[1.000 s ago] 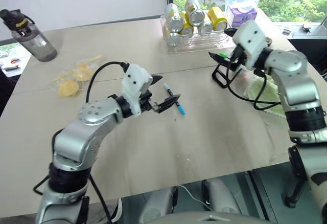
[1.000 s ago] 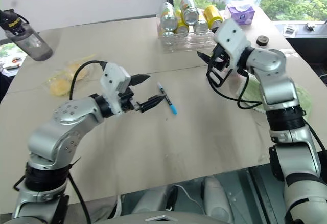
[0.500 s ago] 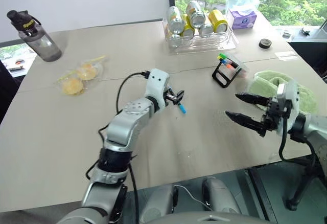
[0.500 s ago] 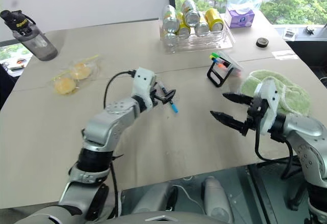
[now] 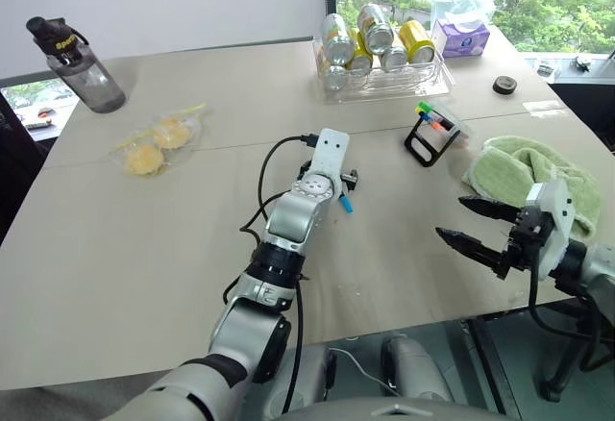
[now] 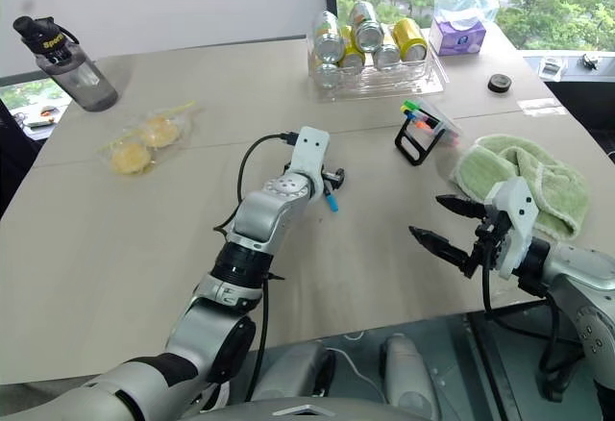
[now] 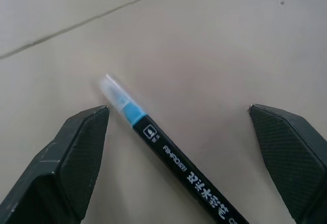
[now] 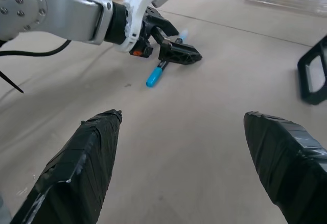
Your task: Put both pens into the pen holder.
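Observation:
A black pen with a light blue end point(image 5: 344, 204) lies flat on the tan table point(image 5: 192, 248), near the middle. My left gripper point(image 5: 347, 182) is open and low over it. In the left wrist view its fingers point(image 7: 76, 152) stand on either side of the pen point(image 7: 168, 152) without touching it. The black pen holder point(image 5: 432, 138) stands tilted to the right and further back, with coloured marker ends sticking out of it; I cannot pick out the other pen among them. My right gripper point(image 5: 452, 219) is open and empty near the table's front right, well apart from the holder.
A clear tray of cans point(image 5: 380, 65) stands at the back, with a purple tissue box point(image 5: 461, 35) and a tape roll point(image 5: 504, 84) to its right. A green towel point(image 5: 524, 166) lies right of the holder. A water bottle point(image 5: 82, 56) and bagged buns point(image 5: 159, 137) are on the left.
My left gripper has moved forward and down over the blue-ended pen, staying open. My right gripper has drawn back from the pen holder to the table's front right, open.

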`<state>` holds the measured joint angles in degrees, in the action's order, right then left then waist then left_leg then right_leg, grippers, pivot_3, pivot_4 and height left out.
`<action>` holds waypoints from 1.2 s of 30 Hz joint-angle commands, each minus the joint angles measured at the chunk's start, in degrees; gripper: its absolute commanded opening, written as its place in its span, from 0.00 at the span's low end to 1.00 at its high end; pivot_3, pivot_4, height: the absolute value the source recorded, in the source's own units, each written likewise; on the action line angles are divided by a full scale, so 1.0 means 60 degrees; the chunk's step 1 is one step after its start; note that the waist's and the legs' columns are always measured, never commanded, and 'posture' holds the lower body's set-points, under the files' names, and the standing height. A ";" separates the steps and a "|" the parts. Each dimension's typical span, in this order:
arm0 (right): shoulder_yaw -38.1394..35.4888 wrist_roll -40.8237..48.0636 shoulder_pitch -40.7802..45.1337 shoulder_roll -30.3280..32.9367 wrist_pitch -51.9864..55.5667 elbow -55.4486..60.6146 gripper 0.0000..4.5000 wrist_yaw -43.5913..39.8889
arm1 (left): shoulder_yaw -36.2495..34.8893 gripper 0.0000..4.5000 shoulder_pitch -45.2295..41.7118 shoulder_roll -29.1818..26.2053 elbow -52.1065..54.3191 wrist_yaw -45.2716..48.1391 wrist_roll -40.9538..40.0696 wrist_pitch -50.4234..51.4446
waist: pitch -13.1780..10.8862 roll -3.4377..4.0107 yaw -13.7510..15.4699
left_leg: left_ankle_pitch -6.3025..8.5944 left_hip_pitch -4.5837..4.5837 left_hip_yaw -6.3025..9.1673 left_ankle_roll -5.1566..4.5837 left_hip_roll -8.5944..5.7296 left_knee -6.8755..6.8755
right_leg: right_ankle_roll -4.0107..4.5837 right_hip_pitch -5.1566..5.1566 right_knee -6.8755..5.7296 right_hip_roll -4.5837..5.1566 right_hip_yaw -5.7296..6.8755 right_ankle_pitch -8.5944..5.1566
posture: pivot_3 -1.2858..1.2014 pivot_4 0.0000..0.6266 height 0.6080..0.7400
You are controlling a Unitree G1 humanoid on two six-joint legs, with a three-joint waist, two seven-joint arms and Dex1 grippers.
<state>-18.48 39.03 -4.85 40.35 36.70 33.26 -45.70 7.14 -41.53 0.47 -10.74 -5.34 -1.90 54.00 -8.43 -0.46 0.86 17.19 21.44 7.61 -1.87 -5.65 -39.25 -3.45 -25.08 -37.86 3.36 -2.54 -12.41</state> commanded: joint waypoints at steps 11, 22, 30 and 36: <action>-0.0102 -0.0040 0.0095 0.0271 -0.0441 0.0249 0.93 0.0113 | -0.1126 0.21 0.0473 0.0733 0.0574 -0.1372 0.0530 0.2618 | 0.0006 -0.0005 -0.0273 | 0.0005 -0.0109 -0.0018 0.0003 0.0017 0.0032 | -0.0005 0.0088 0.0022 -0.0020 -0.0023 -0.0004 | 0.52 0.24 0.99; 0.0136 -0.0121 0.0543 0.0358 -0.0520 -0.0049 0.93 0.0021 | -0.1290 0.02 0.0562 0.0698 0.0933 -0.1453 0.0605 0.2636 | 0.0014 -0.0007 -0.0295 | 0.0009 -0.0142 -0.0048 0.0011 0.0038 0.0038 | -0.0005 0.0105 0.0019 -0.0040 -0.0050 -0.0004 | 0.52 0.24 0.99; 0.0308 0.0269 0.1076 0.0147 -0.0309 -0.0178 0.93 0.0166 | -0.0796 0.02 0.1644 -0.0206 0.2473 0.1302 -0.0648 -0.0208 | 0.0013 -0.0007 -0.0277 | 0.0012 -0.0142 -0.0054 0.0017 0.0047 0.0039 | -0.0003 0.0101 0.0016 -0.0045 -0.0054 -0.0003 | 0.52 0.24 0.99; 0.0555 0.1084 0.2578 -0.0749 0.0954 -0.0571 0.93 0.1883 | -0.0624 0.02 0.2377 -0.0914 0.3299 0.4452 -0.2215 -0.2524 | 0.0004 -0.0015 -0.0139 | 0.0011 -0.0104 -0.0030 0.0015 0.0040 0.0036 | 0.0002 0.0079 0.0030 -0.0031 -0.0031 0.0000 | 0.52 0.24 0.99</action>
<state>-15.22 42.68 8.19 36.96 39.68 29.68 -38.45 3.79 -26.87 -5.64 5.01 16.38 -10.98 42.77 -8.41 -0.56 0.03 17.25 20.84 7.44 -1.77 -5.42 -39.04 -3.43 -24.62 -37.66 3.18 -2.73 -12.41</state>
